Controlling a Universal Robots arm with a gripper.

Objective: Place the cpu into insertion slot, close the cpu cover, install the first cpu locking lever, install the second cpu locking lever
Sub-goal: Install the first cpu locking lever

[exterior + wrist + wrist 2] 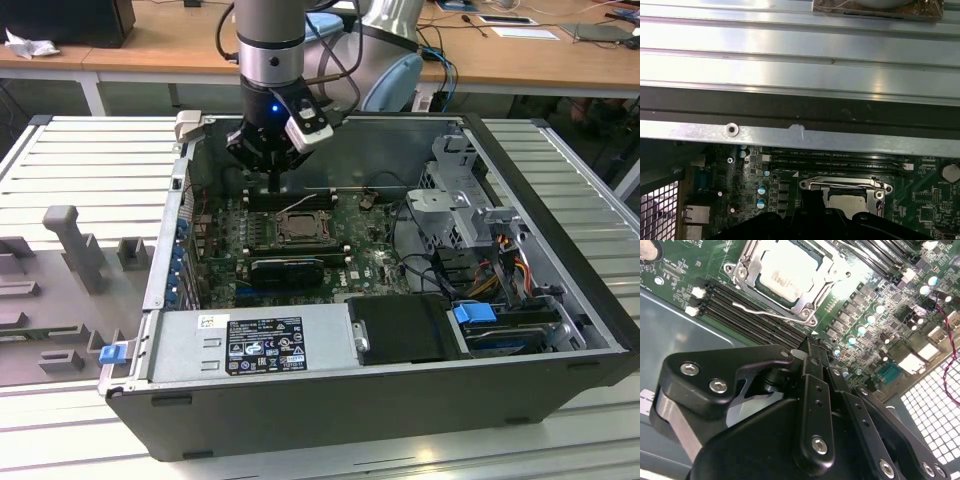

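The cpu (790,275) shows its pale face inside the insertion slot (300,229) on the green board. Around the chip lies the silver cpu cover (746,267), down flat. A thin silver locking lever (762,311) stands raised from the socket's corner, its free end out over the black memory slots (735,307); it is not latched. My gripper (812,344) is shut with nothing between its fingers. In the exterior view the gripper (273,185) hangs just behind the socket, over the memory slots. In the first wrist view the gripper (812,196) is beside the cover (812,184) and the cpu (847,202).
The open computer case (560,215) walls in the board on all sides. A power supply box (250,345) lies at the front, a black expansion card (285,270) in front of the socket, and a drive cage (465,200) with cables on the exterior view's right.
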